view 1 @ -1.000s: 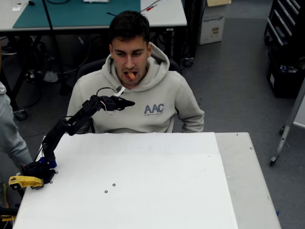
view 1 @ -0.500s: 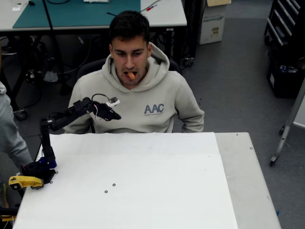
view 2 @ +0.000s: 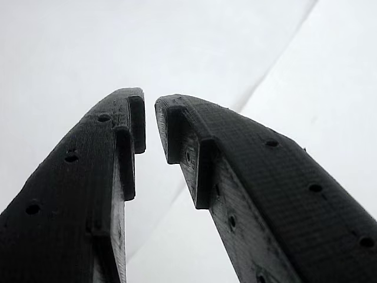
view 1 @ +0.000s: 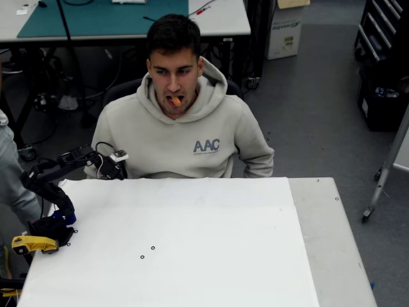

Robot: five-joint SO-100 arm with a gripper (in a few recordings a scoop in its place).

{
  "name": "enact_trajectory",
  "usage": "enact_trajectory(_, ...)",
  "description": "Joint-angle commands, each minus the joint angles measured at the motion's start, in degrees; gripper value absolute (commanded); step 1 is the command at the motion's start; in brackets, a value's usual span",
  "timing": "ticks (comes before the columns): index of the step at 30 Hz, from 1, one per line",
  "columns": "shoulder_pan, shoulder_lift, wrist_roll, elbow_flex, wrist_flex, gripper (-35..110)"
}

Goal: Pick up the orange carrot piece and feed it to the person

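The small orange carrot piece [view 1: 174,101], a stubby chunk, sits in the open mouth of the person [view 1: 182,128], who wears a soft beige hoodie and sits at the far side of the white table [view 1: 192,243]. The gripper [view 1: 118,171] is at the table's far left edge, well apart from the carrot. In the wrist view the gripper [view 2: 149,118] has two black, ridged, hole-dotted plastic fingers [view 2: 88,194], tips a narrow gap apart, with nothing between them. A yellow clamp [view 1: 32,244] lies beside the arm's base.
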Motion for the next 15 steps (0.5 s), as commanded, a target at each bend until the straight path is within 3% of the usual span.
enact_trajectory(1,-2.8,13.7,0.5,8.0,-0.1,-1)
enact_trajectory(15,-4.4,41.3,0.5,28.9,-0.1,-1)
